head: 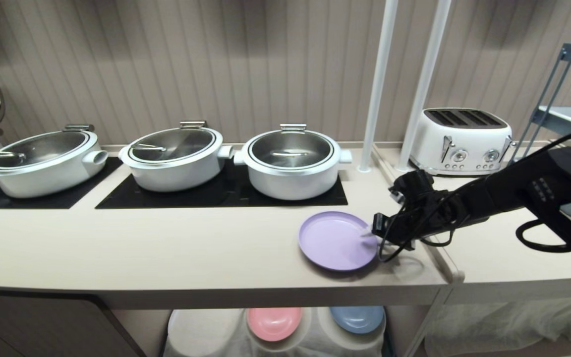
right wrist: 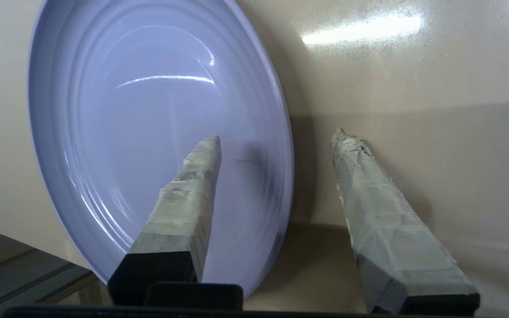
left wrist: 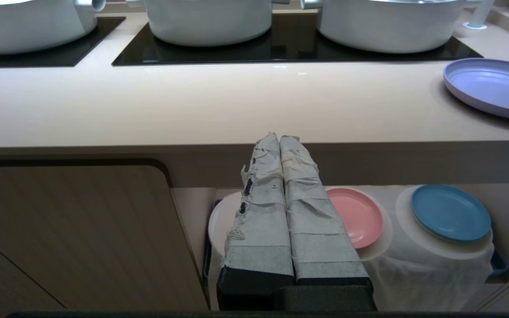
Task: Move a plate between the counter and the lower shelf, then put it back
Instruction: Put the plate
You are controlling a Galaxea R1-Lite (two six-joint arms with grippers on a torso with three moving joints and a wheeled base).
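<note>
The lilac plate (head: 335,240) (left wrist: 493,86) (right wrist: 148,110) lies flat on the beige counter (head: 166,248) (right wrist: 413,88), near its front edge and in front of the rightmost pot. My right gripper (head: 371,233) (right wrist: 279,139) is open at the plate's right rim. One taped finger (right wrist: 184,198) is over the plate's inside and the other finger (right wrist: 382,203) is over the bare counter, with the rim between them and not gripped. My left gripper (left wrist: 279,138) is shut on nothing, parked below the counter's front edge. The lower shelf (left wrist: 435,265) under the counter is covered with white cloth.
A pink plate (head: 274,322) (left wrist: 356,216) and a blue plate (head: 357,317) (left wrist: 451,212) rest on the lower shelf. Three white pots (head: 293,166) stand on black hob panels (head: 216,196). A white toaster (head: 459,141), two white poles (head: 377,84) and a grey rack (head: 570,114) are at the right.
</note>
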